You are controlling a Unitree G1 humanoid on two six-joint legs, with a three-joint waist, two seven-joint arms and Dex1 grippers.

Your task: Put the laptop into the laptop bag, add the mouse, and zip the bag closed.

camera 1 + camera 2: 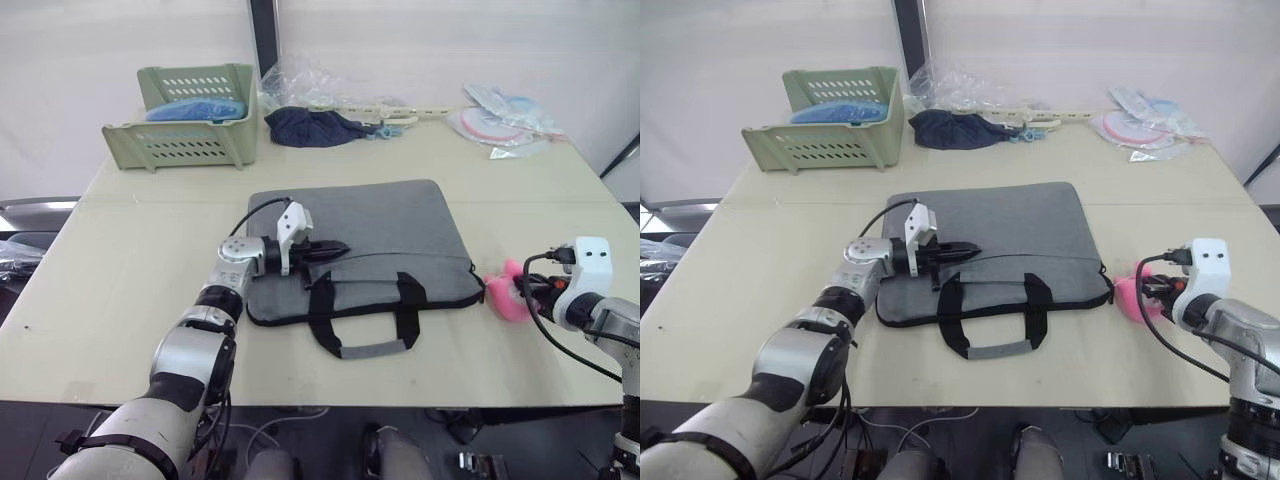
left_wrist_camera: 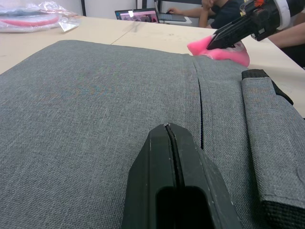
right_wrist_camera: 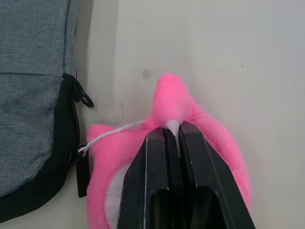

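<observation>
The grey laptop bag (image 1: 370, 225) lies flat mid-table, its black handles (image 1: 365, 320) toward the front edge. My left gripper (image 1: 340, 248) is shut and rests on the bag's left part, beside the zipper line (image 2: 201, 114), with nothing between its fingers. At the bag's right end my right gripper (image 3: 172, 130) is shut on a small white tab of the pink plush toy (image 3: 171, 95). A white string (image 3: 114, 131) runs from the plush to the bag's corner by the zipper pull (image 3: 86, 100). The laptop and the mouse are hidden or out of view.
A green basket (image 1: 190, 140) holding something blue stands at the back left. Beside it lie a dark blue cloth (image 1: 310, 127) and clear plastic bags (image 1: 500, 120) along the far edge. A person (image 2: 209, 9) sits beyond the table in the left wrist view.
</observation>
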